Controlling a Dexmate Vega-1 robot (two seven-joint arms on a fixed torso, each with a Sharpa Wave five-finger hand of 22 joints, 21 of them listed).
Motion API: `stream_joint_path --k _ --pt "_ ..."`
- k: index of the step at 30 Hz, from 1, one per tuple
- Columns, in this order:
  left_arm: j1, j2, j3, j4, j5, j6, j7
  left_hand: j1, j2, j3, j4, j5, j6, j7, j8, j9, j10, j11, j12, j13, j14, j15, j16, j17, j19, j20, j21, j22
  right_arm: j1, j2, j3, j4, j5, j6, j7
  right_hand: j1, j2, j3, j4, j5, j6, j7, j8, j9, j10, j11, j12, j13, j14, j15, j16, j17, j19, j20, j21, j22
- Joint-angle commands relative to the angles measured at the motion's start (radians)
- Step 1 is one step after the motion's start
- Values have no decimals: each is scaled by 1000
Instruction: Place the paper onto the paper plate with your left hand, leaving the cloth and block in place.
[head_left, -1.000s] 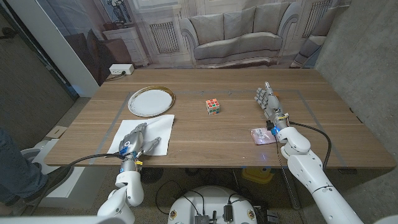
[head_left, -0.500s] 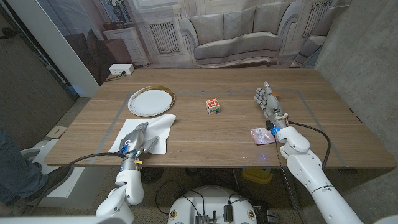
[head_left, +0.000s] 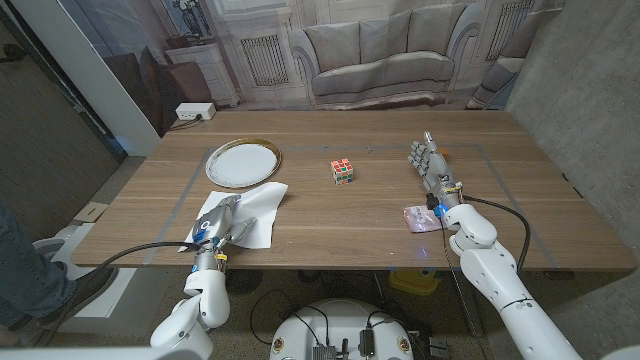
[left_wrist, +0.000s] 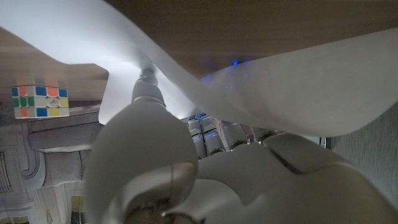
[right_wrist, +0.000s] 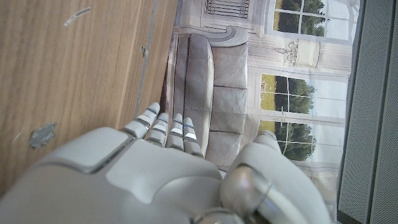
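Note:
The white paper is pinched in my left hand near the table's front left, its far corner raised and reaching toward the paper plate. In the left wrist view the paper bends over my left hand, with the coloured block beyond it. The block sits mid-table. A small pinkish cloth lies at the front right, next to my right wrist. My right hand holds nothing, its fingers stretched out away from me; it appears again in the right wrist view.
The wooden table has its front edge just below my left hand. A sofa stands behind the far edge. A person's leg shows at the picture's left edge, off the table.
My left hand has lifted the paper's near side and carried it a little to the right; the sheet now curls up off the table. The right hand, block and cloth have not moved.

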Motion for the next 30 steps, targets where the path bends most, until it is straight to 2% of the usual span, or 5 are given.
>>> stream_joint_path --k 1,14,22,25,30 --pt "20 5 -22 -31 -8 -12 4 16 1 13 -4 -6 12 6 4 4 10 -1 0 2 14 -60 0 3 3 -5 -6 2 -5 1 1 -4 -1 7 -2 0 5 -5 4 -6 7 -6 6 4 8 1 7 5 9 -3 -1 4 11 0 -3 4" --pt "45 -2 -34 -63 -9 -16 14 26 3 18 -2 -21 14 5 1 4 14 -1 -4 3 13 -60 -6 4 -1 -5 -15 2 -21 -14 6 -34 -1 -5 -7 0 5 -6 4 -6 7 -5 6 4 7 0 7 5 9 -4 -2 4 11 0 -4 4" --pt "58 -4 -49 -80 -13 -31 26 43 10 29 -4 -33 23 14 1 4 30 4 -2 3 23 -59 -7 5 6 -9 -18 2 -32 -21 11 -45 1 1 -4 1 6 -7 3 -6 6 -5 6 4 8 0 7 5 9 -4 -1 4 12 0 -5 4" --pt "62 -4 -56 -83 -21 -45 30 57 13 37 -6 -41 32 19 1 4 31 6 -5 3 28 -58 -8 5 20 -25 -17 2 -35 -22 12 -50 2 1 -5 1 6 -7 3 -6 6 -5 6 4 7 -1 7 5 9 -3 -1 4 12 0 -5 4" --pt "65 -1 -61 -81 -30 -62 30 82 18 53 -12 -50 43 29 2 5 46 13 -4 4 42 -56 -7 6 36 -35 -16 3 -39 -24 13 -54 3 0 -7 1 6 -7 3 -6 6 -5 6 4 8 0 7 5 9 -3 -1 4 12 0 -6 4"
